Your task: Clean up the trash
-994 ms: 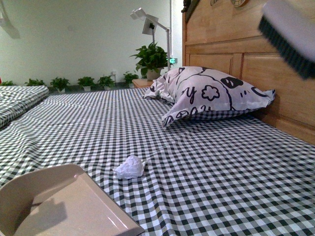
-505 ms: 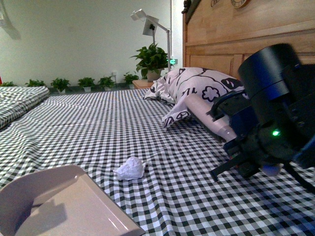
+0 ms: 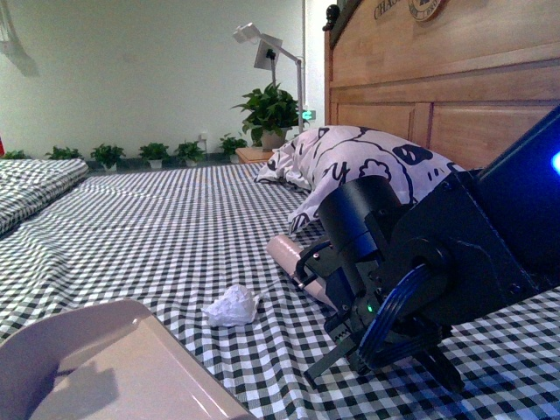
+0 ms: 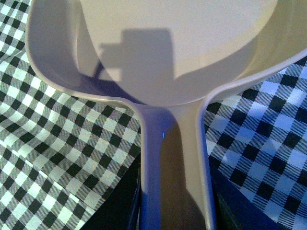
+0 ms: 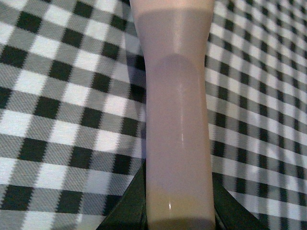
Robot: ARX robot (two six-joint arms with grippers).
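Note:
The trash [image 3: 230, 306], a small crumpled white wad, lies on the checked bed sheet [image 3: 157, 227]. The beige dustpan [image 3: 96, 367] rests at the lower left, its open lip a short way from the wad. In the left wrist view my left gripper [image 4: 175, 206] is shut on the dustpan [image 4: 177, 43] handle. My right gripper [image 3: 328, 284] sits low on the bed to the right of the trash, shut on the brush [image 3: 293, 258], whose beige head points toward the wad. The brush [image 5: 178, 120] handle fills the right wrist view, held by my right gripper [image 5: 178, 201]. Its bristles are hidden.
A black-and-white patterned pillow [image 3: 359, 162] leans against the wooden headboard [image 3: 455, 87] behind my right arm. A potted plant [image 3: 269, 109] and a lamp [image 3: 262, 48] stand beyond the bed's far end. A second checked bed [image 3: 35, 179] lies at far left.
My right arm has swung down from the upper right to the bed surface beside the trash, carrying the brush. The dustpan and the wad have stayed put.

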